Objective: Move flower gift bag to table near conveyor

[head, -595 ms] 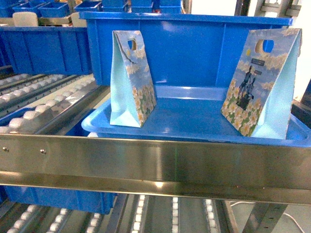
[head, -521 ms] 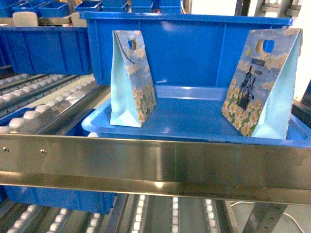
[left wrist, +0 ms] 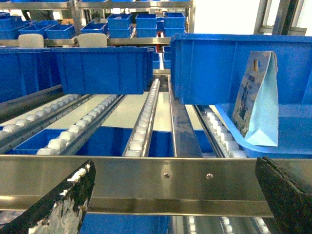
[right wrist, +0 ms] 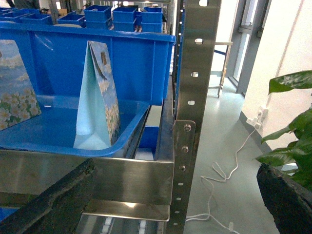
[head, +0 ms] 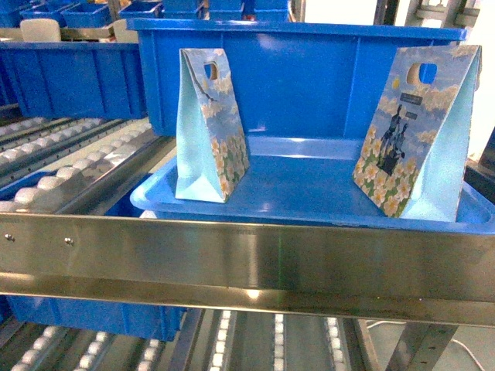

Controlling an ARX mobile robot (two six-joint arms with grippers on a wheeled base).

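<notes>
At the far left we saw the conveyor, its lanes of white rollers running away from us behind the steel rail. Our left gripper sat low before that rail, fingers spread wide and gripping nothing; its camera looked mostly down the roller lanes, with one bag off to its right. In the shallow blue tray stood two flower gift bags, both upright, tall axis vertical, handle cut-outs at the top: the left bag near the tray's left end, the right bag near its right end, well apart. Our right gripper was likewise spread and empty, below and in front of the rail, with the right bag just up and to its left. We judged the right arm nearer that bag, needing to rise over the rail. The table was not in view.
</notes>
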